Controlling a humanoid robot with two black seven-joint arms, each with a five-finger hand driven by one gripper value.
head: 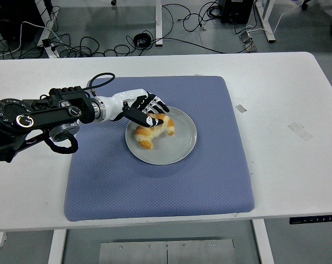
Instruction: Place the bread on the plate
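A golden croissant-shaped bread (150,134) lies on the left half of a round grey plate (180,147), which sits on a blue mat (155,187). My left hand (147,114) reaches in from the left over the plate's left rim. Its black and white fingers (153,109) curl over the top of the bread and still hold it. The bread's underside seems to rest on the plate. The right arm is out of view.
The mat covers the middle of the white table (287,82). Two small bits of tape (240,108) lie on the table to the right of the mat. Cables and desk legs show on the floor beyond the far edge.
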